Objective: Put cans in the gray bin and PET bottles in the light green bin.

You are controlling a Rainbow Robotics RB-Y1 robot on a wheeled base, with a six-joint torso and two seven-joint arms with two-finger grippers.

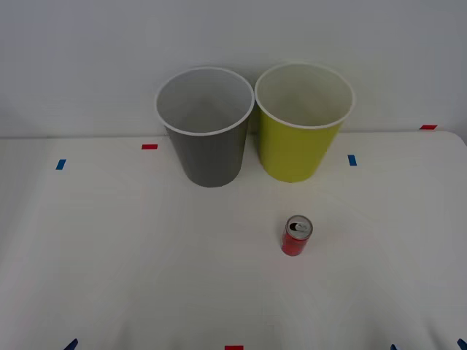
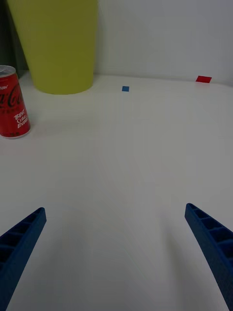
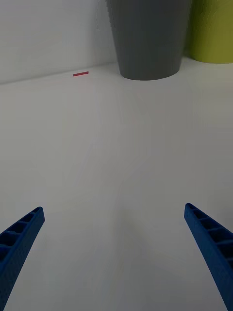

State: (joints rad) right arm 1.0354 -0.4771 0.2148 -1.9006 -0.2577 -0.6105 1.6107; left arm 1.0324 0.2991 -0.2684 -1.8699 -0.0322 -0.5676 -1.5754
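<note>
**Can waits on the desk, both claws wide and holding nothing**

Can (image 1: 297, 235) is the one thing to sort. The right gripper (image 2: 116, 252) hangs low over the desk (image 1: 109, 255) near its front edge. Its blue fingers (image 2: 22, 240) are spread wide with nothing between them. The left gripper (image 3: 114, 252) hangs low over the desk too, fingers wide and bare.

Out past the right gripper the red can stands upright, well apart from it. It stands in front of the light green bin (image 1: 300, 124), a bit right of the desk's middle. The gray bin (image 1: 208, 127) stands just beside the green one, near the back edge.

The can looks small, light and hard, with smooth round sides that may slip. A squeeze across the middle of its sides seems best, not too hard, or it could dent or tip.
</note>
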